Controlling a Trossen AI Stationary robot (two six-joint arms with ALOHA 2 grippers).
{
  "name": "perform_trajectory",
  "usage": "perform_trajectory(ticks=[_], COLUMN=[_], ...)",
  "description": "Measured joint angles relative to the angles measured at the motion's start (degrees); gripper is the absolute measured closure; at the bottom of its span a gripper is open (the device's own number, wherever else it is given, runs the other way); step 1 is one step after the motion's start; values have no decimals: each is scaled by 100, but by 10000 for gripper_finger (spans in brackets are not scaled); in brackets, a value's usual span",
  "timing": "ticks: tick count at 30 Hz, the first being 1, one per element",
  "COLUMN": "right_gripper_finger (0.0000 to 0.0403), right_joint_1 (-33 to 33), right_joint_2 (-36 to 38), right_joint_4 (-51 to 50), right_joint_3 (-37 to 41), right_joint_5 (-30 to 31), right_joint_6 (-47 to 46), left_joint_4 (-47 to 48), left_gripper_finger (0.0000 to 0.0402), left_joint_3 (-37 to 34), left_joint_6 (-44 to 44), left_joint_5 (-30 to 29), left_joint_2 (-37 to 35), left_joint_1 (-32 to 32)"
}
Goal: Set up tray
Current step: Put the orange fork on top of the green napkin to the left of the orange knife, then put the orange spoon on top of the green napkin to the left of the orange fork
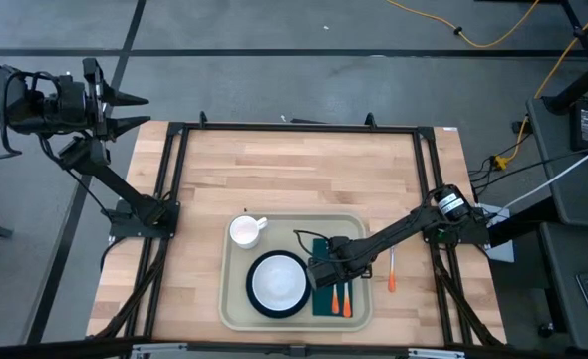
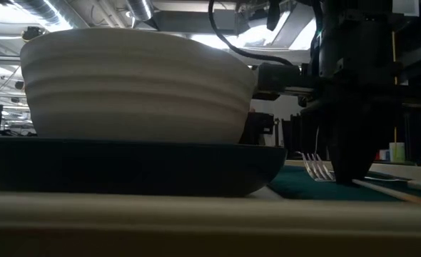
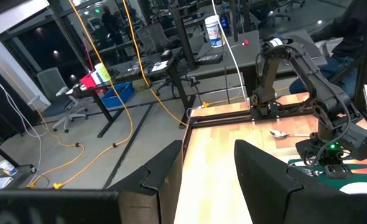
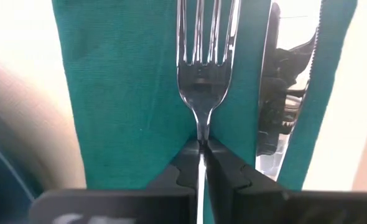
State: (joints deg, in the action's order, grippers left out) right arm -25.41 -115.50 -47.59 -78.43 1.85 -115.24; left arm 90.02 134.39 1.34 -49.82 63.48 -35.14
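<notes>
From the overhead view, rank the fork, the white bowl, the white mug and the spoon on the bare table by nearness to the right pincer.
1. The fork, clamped in the right pincer over the green napkin.
2. The white bowl, just to its left on the tray.
3. The spoon, off the tray to its right.
4. The white mug, at the tray's far left corner.

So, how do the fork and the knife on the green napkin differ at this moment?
The fork is clamped at its neck by the right gripper; the knife lies free beside it, untouched. The fork ends in tines; the knife has a flat blade with a serrated edge. The fork lies over the middle of the green napkin, the knife near one edge. Both are shiny metal and lie parallel.
</notes>
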Motion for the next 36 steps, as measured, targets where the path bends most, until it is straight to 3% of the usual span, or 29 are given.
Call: perform_trajectory(ticks=[16, 27, 31, 36], right_gripper_finger=[310, 277, 243, 192], right_joint_1=[4, -80, -226, -430], right_joint_2=[-9, 73, 409, 1063], right_joint_4=[-293, -2915, -3147, -3009], right_joint_3=[-321, -1244, -998, -47], right_joint_5=[-13, 4, 4, -28], right_joint_6=[20, 33, -141, -537], left_joint_4=[0, 0, 0, 0], left_gripper_finger=[261, 261, 261, 261], left_joint_3=[-1, -1, -1, -1], left_joint_6=[-4, -15, -59, -59], left_joint_5=[2, 153, 153, 114], left_joint_2=[0, 0, 0, 0], left_joint_1=[-1, -2, 0, -1])
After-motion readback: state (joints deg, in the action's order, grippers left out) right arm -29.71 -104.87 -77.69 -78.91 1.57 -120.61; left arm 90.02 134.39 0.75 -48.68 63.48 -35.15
